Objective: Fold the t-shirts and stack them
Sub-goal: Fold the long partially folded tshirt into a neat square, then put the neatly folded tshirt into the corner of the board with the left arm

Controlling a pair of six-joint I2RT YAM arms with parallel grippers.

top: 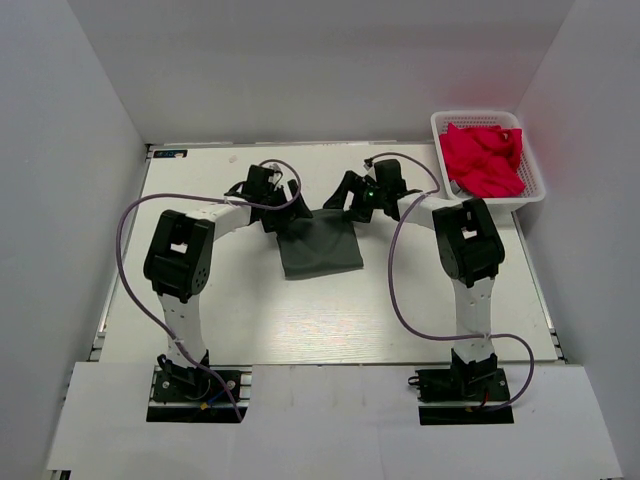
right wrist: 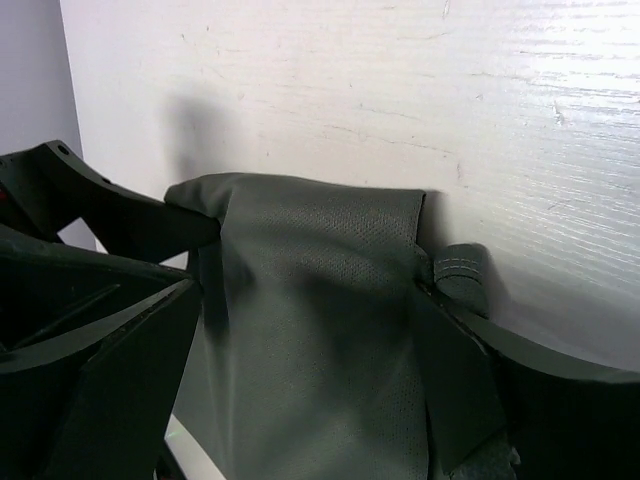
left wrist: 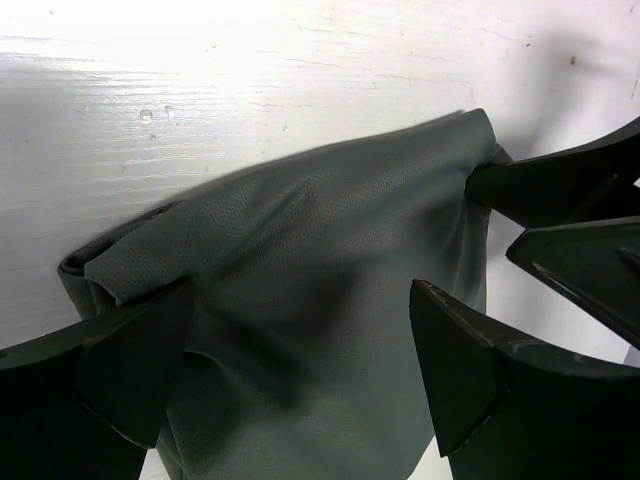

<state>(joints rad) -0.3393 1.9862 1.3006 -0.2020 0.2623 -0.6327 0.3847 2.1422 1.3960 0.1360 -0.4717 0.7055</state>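
Observation:
A dark charcoal-grey t-shirt point(top: 320, 250) lies folded into a small rectangle at the table's middle. My left gripper point(top: 282, 216) is at its far left corner and my right gripper point(top: 350, 206) at its far right corner. In the left wrist view the left gripper point(left wrist: 300, 300) is open, fingers wide apart and straddling the grey cloth point(left wrist: 330, 260). In the right wrist view the right gripper point(right wrist: 308, 300) is open the same way over the cloth point(right wrist: 310, 290), a stitched hem point(right wrist: 460, 270) beside its right finger. Bright red-pink t-shirts point(top: 482, 158) lie crumpled in the basket.
A white plastic mesh basket point(top: 535, 180) stands at the table's far right corner. White walls enclose the table on the left, back and right. Purple cables loop off both arms. Each wrist view shows the other gripper's black fingers at the cloth's far corner.

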